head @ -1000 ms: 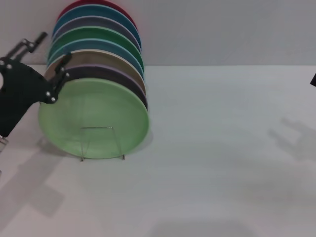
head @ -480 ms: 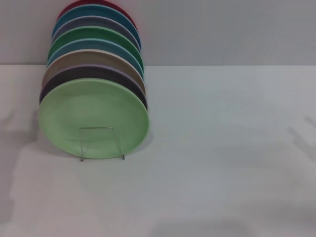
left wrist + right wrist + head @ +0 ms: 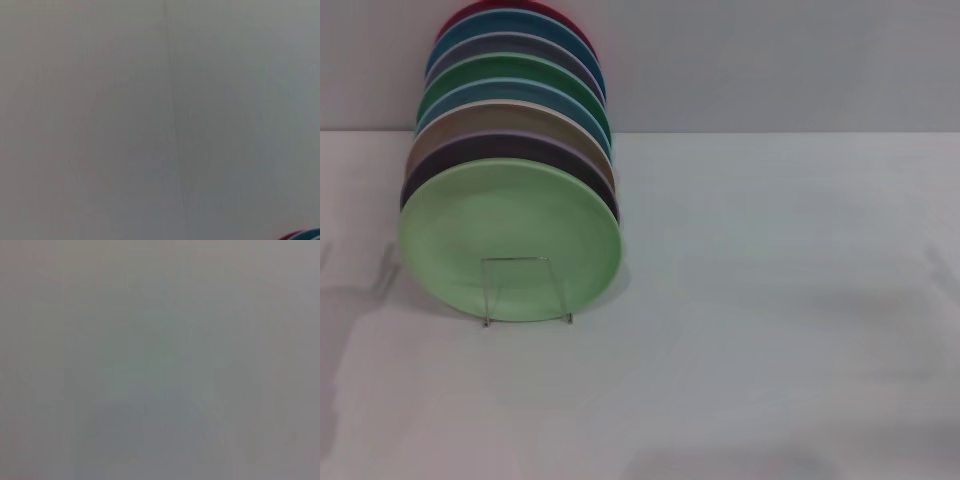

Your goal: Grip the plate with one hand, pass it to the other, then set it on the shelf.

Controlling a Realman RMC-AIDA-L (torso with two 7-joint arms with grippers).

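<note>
Neither gripper in any view, both open. Light-green plate [image 3: 510,240] stands upright at front of the row of plates [image 3: 515,90], seated in the wire shelf [image 3: 525,290], front loop across its lower face. Task looks done. Risk: plate leans only on that narrow loop; a bump could tip it forward. Matte, plain, shallow, unchipped.

You see eight upright plates [image 3: 515,90] ranked toward twelve o'clock on the white counter [image 3: 770,300], red rearmost.
</note>
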